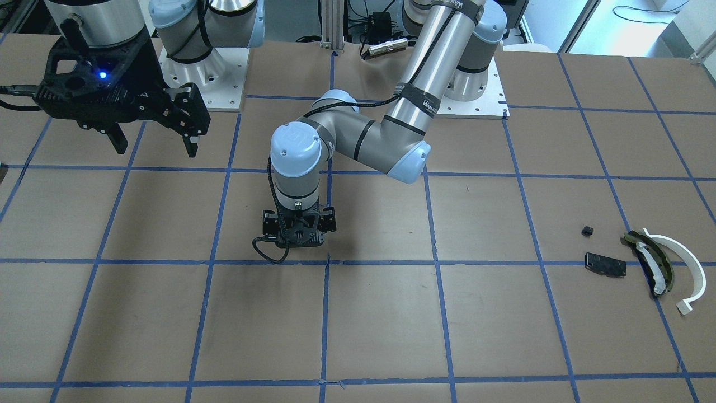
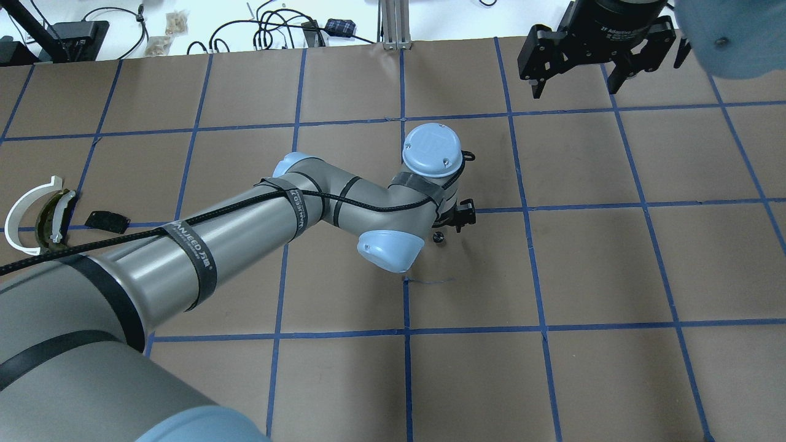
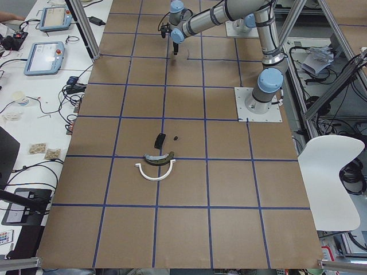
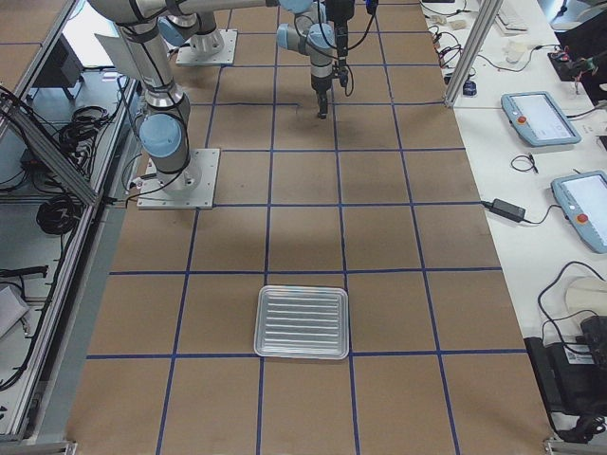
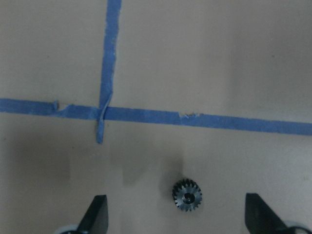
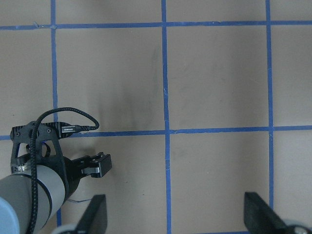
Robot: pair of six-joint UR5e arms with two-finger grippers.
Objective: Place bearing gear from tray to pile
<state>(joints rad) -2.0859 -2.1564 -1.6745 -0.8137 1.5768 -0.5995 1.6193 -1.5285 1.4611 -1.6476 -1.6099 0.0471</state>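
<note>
Gear first: the small black toothed bearing gear (image 5: 187, 195) lies flat on the brown paper-covered table (image 5: 219, 58), in the gap between the two fingers of the left gripper (image 5: 178, 217). That gripper points straight down with its fingers spread wide. Neither finger touches the gear; it sits roughly midway between them, a little ahead of the tips in my wrist view. Further ahead of the fingers a strip of blue tape (image 5: 219, 121) runs across the paper and meets another strip at a ragged joint.

From the overhead camera I see the gear just beside the left wrist, near the middle of the table.

The pile is well apart from this gripper, far out on its left. It is made up of a white half-ring arc (image 1: 679, 268), an olive-and-dark curved piece with white (image 1: 651, 263) nested touching or just inside that arc, and a small flat black plate (image 1: 605, 264) on the gripper's side of them. A small dark round part (image 1: 587, 230) lies near the plate; I cannot make out what it is.

The right gripper (image 2: 576, 86) hangs high above the table, off to the left gripper's right, fingers spread with nothing between them.

The ribbed silver metal tray (image 4: 302, 322) sits well apart from both grippers, toward the table's right end.
</note>
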